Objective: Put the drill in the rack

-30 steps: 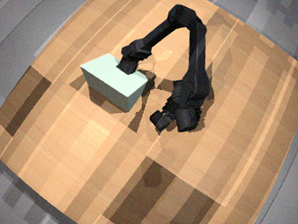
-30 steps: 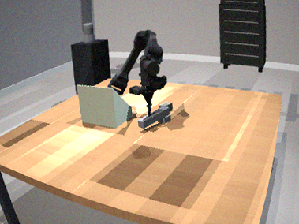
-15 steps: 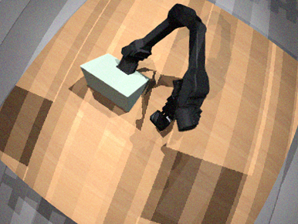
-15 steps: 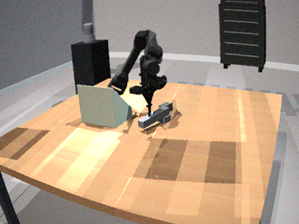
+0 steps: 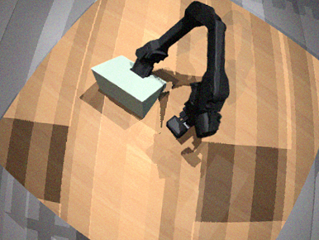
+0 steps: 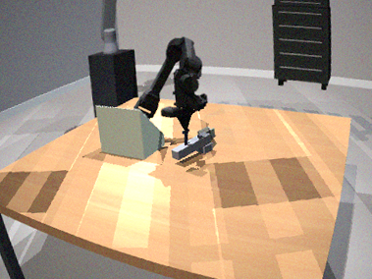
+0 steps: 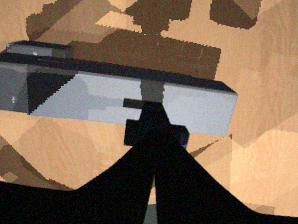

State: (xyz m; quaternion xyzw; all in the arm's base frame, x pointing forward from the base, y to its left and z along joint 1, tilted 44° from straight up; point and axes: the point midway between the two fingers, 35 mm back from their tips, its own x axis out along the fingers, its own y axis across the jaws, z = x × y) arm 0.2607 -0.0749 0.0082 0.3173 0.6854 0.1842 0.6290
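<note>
A long grey bar point(image 6: 183, 151) point(image 7: 200, 107) lies across the wrist view, with a dark slot in its face. A black key point(image 6: 186, 138) point(image 7: 154, 114) stands upright in the bar, its wider head at the fingertips. My gripper point(image 6: 185, 129) point(image 7: 157, 139) is shut and empty, pointing down right over the key. The tips look to touch or nearly touch the head. A darker grey section shows at the bar's left end in the wrist view; I cannot tell whether it is the drill. In the top view the arm hides the key and the fingertips.
A large pale green wedge-shaped block point(image 5: 125, 80) point(image 6: 120, 133) stands under the arm's base. A small pale green piece point(image 6: 210, 132) shows behind the bar's far end; I cannot tell whether it is the rack. Strong striped shadows cross the wooden table point(image 5: 137, 198) point(image 6: 178, 225).
</note>
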